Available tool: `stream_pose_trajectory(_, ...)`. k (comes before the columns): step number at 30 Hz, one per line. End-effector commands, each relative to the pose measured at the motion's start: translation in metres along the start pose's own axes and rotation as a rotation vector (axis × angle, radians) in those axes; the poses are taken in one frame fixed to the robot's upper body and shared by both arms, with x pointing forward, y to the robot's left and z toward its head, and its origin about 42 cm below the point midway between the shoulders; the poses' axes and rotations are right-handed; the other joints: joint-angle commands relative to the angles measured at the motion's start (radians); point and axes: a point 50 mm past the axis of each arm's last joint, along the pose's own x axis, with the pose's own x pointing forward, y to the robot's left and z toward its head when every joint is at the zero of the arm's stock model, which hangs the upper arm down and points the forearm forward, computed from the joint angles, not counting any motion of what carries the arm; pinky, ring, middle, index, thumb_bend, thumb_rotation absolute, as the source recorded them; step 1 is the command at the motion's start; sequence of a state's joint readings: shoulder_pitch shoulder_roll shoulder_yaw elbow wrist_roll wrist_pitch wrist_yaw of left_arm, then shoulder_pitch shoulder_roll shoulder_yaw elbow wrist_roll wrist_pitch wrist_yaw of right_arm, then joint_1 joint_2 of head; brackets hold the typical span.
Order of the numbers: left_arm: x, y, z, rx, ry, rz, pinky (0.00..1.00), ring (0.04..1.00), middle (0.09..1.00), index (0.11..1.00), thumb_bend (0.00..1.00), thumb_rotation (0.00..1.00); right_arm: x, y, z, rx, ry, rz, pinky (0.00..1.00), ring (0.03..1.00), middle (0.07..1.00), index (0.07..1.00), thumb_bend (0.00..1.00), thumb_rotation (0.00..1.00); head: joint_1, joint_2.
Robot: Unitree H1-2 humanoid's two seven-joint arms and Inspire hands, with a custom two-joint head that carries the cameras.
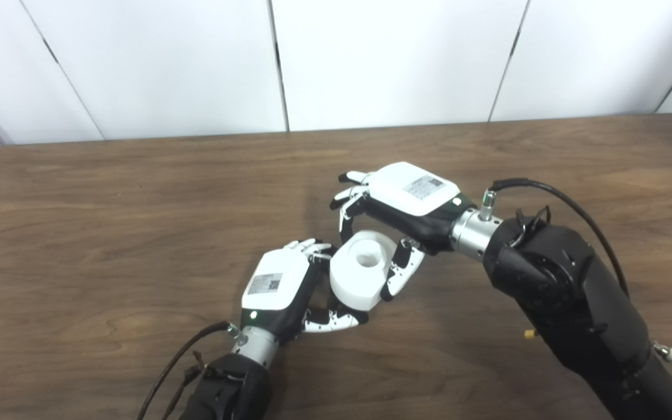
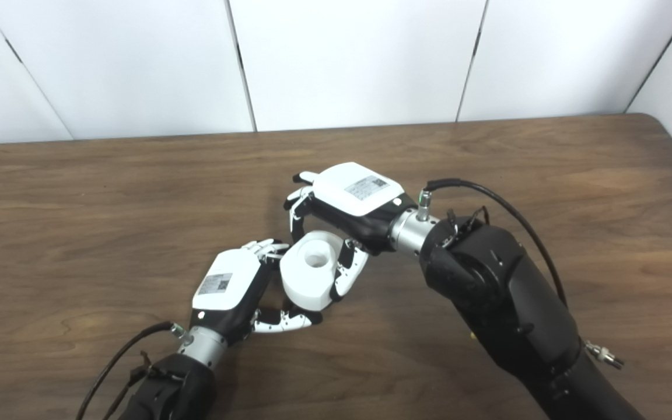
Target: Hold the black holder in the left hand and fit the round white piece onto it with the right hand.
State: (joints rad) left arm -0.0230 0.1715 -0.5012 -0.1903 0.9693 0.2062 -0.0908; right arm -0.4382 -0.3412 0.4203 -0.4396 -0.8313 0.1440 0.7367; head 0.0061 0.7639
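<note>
Round white piece (image 1: 360,270) sits between both hands, above the wooden table (image 1: 108,233) near its middle. Right hand (image 1: 409,201) arches over it from the upper right, fingers (image 1: 349,204) curled at its far side, thumb (image 1: 400,271) pressed to its right edge: gripping it. Left hand (image 1: 280,286) cups it from the lower left, fingers closed beside and under it. Black holder hidden behind the piece; can't tell if it's held.

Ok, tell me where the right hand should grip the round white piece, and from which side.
Grip the round white piece on its curved outer wall, coming from the right and above, as the right hand does now. Its central hole faces up and must stay clear, and the left hand crowds its left side. The black holder is hidden, so alignment can't be judged.
</note>
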Motion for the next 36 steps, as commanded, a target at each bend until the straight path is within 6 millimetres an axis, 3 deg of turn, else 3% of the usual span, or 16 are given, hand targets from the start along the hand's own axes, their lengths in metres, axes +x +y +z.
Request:
stream_pose_trajectory(1,-0.012,-0.037,-0.003,0.006,0.044,-0.203,0.88,0.877,0.809,0.489,0.52,0.06,0.008,0.008,-0.002,-0.020,0.002,0.030,0.91,0.957,0.830,0.484,0.52,0.14,0.001,0.001)
stream_pose_trajectory(22,-0.012,-0.035,-0.002,0.009,0.044,-0.200,0.88,0.876,0.807,0.489,0.52,0.06,0.011,0.013,-0.005,-0.013,0.018,0.068,0.91,0.971,0.831,0.484,0.52,0.14,-0.003,0.010)
stream_pose_trajectory(36,-0.012,-0.034,-0.003,0.004,0.040,-0.200,0.88,0.877,0.808,0.489,0.52,0.06,0.005,0.008,-0.019,-0.042,0.065,0.081,0.93,0.967,0.830,0.484,0.52,0.13,-0.008,0.011)
